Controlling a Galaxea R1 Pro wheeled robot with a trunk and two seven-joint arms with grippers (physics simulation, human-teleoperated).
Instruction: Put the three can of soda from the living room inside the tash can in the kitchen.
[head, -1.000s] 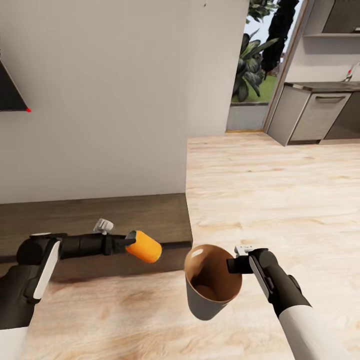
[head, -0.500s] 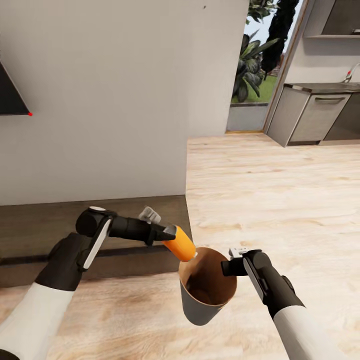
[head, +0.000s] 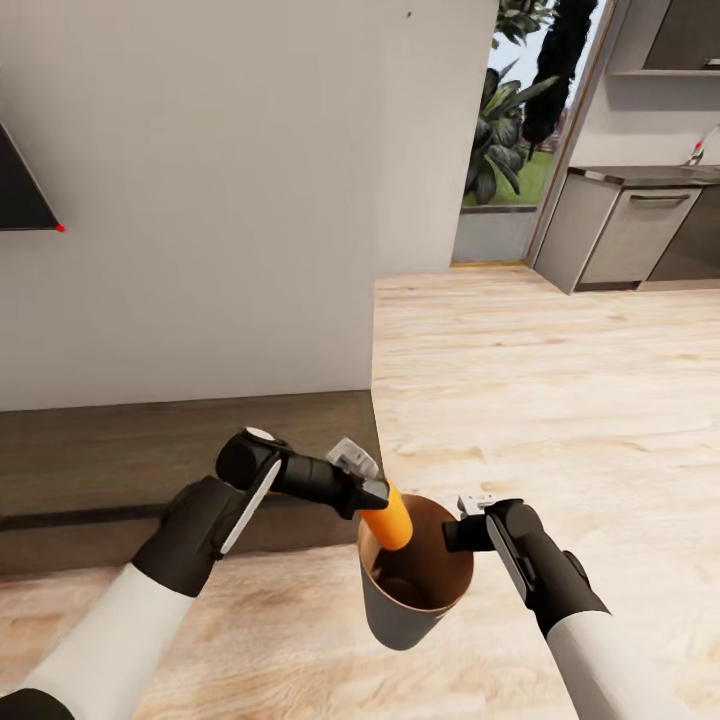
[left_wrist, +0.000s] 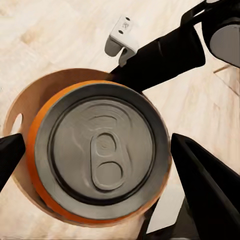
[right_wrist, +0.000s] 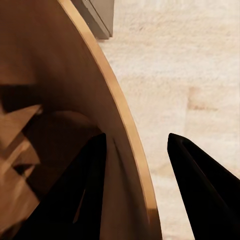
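Left fingers (left_wrist: 10, 155) clamping orange can (head: 388, 517) over bin (head: 400, 615) — right fingers (right_wrist: 200, 190) pinching rim

The orange can (head: 389, 520) and right claw (head: 452, 533) on the rim crowd the bin (head: 405, 618) mouth; floor (head: 560, 400) beyond lies open.

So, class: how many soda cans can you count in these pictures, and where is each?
1: an orange soda can, held by the left gripper, is partly inside the trash can that the right gripper holds. Others may be hidden in the bin.

Head camera looks down; both wrist cameras closely share the bin (head: 400, 610).
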